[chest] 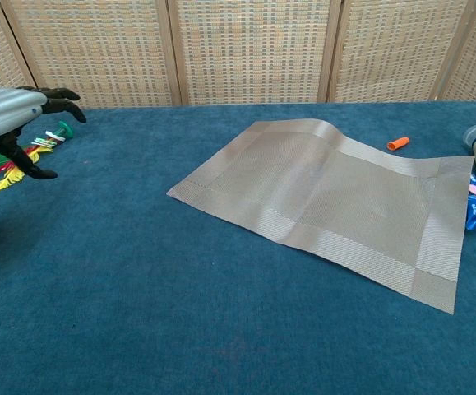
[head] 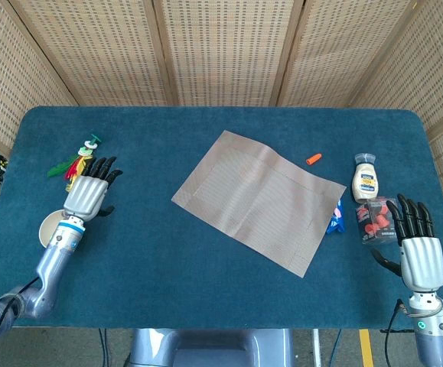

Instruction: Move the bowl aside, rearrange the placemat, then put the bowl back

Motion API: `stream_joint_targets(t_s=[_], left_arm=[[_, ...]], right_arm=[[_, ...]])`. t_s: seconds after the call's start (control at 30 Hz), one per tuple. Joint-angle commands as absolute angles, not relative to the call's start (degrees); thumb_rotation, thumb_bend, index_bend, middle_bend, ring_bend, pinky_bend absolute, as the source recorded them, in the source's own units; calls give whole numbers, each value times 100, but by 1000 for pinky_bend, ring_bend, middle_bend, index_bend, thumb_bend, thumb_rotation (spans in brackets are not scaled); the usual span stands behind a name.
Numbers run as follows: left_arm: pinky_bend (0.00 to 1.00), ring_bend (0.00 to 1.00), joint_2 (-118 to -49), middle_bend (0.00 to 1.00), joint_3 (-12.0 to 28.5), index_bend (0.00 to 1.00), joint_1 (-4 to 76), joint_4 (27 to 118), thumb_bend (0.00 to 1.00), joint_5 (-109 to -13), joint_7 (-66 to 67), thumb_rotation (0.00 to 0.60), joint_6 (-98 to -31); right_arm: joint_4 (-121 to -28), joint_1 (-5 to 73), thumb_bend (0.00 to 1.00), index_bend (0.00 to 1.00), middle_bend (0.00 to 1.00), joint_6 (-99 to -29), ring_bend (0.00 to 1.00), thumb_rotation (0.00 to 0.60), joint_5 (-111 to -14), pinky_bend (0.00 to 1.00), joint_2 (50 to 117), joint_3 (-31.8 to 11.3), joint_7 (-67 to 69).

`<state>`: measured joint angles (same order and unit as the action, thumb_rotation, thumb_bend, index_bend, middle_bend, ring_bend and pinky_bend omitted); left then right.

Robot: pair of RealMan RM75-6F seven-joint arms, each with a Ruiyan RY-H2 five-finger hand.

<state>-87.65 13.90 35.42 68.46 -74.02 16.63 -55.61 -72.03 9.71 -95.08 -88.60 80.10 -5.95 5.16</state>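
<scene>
Left hand (head: 89, 194) hovers with fingers spread, empty, past the bowl (head: 50, 227) at the desk's (head: 206, 298) left edge. Stiff, likely breakable; take it by the rim.

— How many things are lying out there?
— One placemat (head: 257, 198), one bowl (head: 50, 227), one feather toy (head: 76, 164) at the far left.
— And on the other side?
— One squeeze bottle (head: 365, 178), one small orange piece (head: 314, 159), one blue packet (head: 336, 217), and one clear pack of red things (head: 372, 221); how many red things are inside it I can't tell.
— Hands?
— Two: one left hand (head: 89, 195), one right hand (head: 418, 252)
</scene>
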Motion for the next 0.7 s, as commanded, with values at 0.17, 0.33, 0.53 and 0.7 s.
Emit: stream_joint_targets(t_s=[0.17,0.33,0.53,0.7], left_arm=[[0,0,-9277,0,1553,131,4221,6274,196,-7219,1881,600,-5033],[0,0,-9849,0,1628,98,4794,5728,196,-7018,2090,600,-4576],[0,0,-10258,0,1601,36,5150,5335,139,-6859,2233,600,-4318],[0,0,-10497,0,1556,32,5311,5075,125,-6784,2262,600,-4257]], right_arm=[[-7160,966,200,90,0,-9432,0,600,-8831,0,8022,-629,584],[-7134,945,200,92,0,-9423,0,600,-8776,0,8006,-701,787],[-7100,920,199,98,0,-9433,0,600,-8722,0,7963,-786,1012],[-7060,903,199,103,0,-9468,0,600,-8700,0,7943,-854,1200]])
